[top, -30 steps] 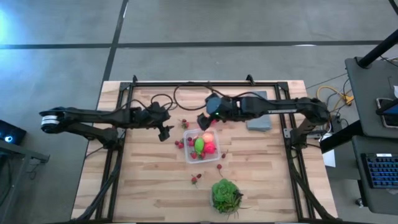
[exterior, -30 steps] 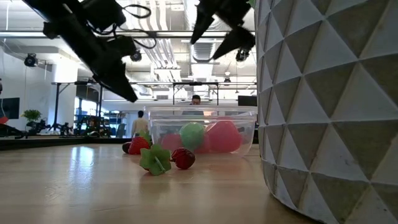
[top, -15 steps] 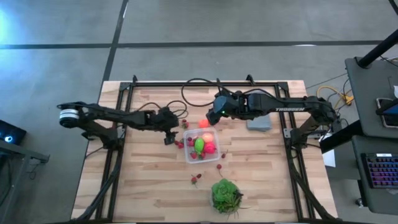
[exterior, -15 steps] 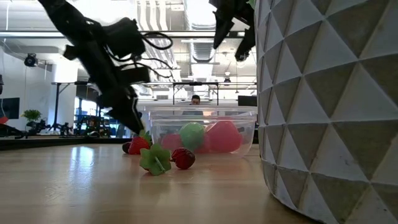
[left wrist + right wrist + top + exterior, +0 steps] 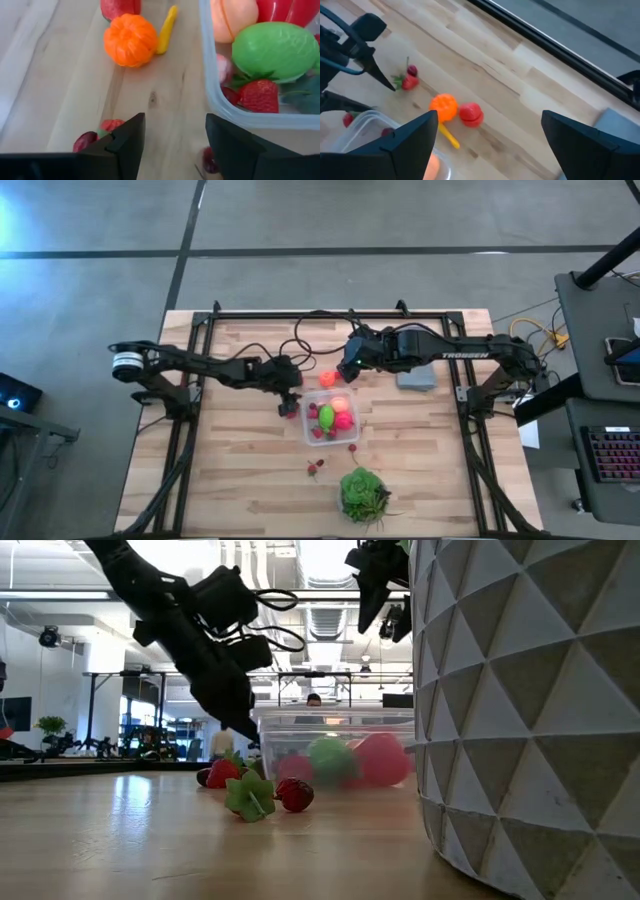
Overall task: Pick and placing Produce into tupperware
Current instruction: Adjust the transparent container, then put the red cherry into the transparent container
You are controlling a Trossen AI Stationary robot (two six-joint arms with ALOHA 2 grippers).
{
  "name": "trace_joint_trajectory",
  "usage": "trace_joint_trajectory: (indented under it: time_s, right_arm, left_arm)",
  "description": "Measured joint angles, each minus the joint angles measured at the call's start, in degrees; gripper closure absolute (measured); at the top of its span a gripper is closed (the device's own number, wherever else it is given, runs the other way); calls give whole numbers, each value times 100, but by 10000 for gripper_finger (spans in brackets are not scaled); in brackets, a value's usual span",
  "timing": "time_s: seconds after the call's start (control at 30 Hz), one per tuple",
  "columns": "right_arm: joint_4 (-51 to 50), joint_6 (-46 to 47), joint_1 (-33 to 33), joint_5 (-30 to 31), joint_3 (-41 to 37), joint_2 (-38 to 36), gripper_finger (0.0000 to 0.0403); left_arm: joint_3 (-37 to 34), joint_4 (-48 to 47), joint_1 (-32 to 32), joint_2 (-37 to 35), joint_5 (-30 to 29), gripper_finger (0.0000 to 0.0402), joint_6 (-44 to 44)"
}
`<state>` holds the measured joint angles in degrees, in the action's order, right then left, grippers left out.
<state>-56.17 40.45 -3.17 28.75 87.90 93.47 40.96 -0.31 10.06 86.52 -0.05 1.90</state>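
"TROSSEN" lettering on right arm [image 5: 462,355]. Clear tupperware [image 5: 331,440] holds lime-green, pink, orange produce [image 5: 326,416]. Left gripper [image 5: 291,405] parted, empty, just left of it; right gripper [image 5: 349,375] spread, empty, above far side.

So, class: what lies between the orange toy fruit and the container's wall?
In the left wrist view, a thin yellow piece lies against the orange fruit; between it and the tupperware wall is bare wood.
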Motion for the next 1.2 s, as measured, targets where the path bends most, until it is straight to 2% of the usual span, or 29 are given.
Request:
trace_joint_trajectory:
  time_s: [0.17,0.33,0.43,0.67,0.83,1.03,1.2]
  right_arm:
    - [-71,0,-52,180,-17,0,57]
    - [-70,0,-141,267,-18,0,53]
    - [-70,-14,-210,283,-40,0,55]
    - [-74,-62,-338,285,-85,2,60]
    - [-79,-185,-421,285,-147,4,60]
    - [-86,-194,-439,285,-230,4,65]
    - [-91,-193,-436,282,-371,7,61]
  left_arm:
    - [41,-29,7,9,-49,208,28]
    - [6,-770,173,-103,-782,208,56]
    - [26,-1110,236,-281,-942,208,58]
    - [6,-995,245,-768,-1316,208,428]
    - [-4,-992,329,-622,-1087,208,903]
    - [16,-978,350,-513,-1095,208,1292]
    - [13,-918,415,-513,-1090,208,1941]
